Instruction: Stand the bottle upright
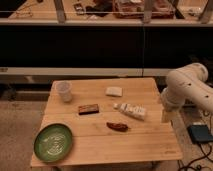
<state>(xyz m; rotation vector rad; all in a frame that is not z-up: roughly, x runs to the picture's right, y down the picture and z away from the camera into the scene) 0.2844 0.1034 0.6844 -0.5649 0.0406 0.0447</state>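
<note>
The small white bottle [131,109] is lying on its side right of centre on the wooden counter [135,142]. Its long axis is running nearly across the frame, with the narrow cap pointing left and the base sitting slightly lower, toward the right. The robot's white arm [189,86] is bending in from the right edge, and its pincer [167,116] is hanging just beside the counter's right edge, near the bottle's base but apart from it. I cannot tell whether the pincer is apart or together.

A translucent plastic cup [64,91] is standing upright at upper left; its contents are unreadable. A green plate [53,142] is sitting at lower left, showing only pale glints. A flat white block [114,91], a brown block [88,108] and a reddish pepper-like item [117,126] are lying between them.
</note>
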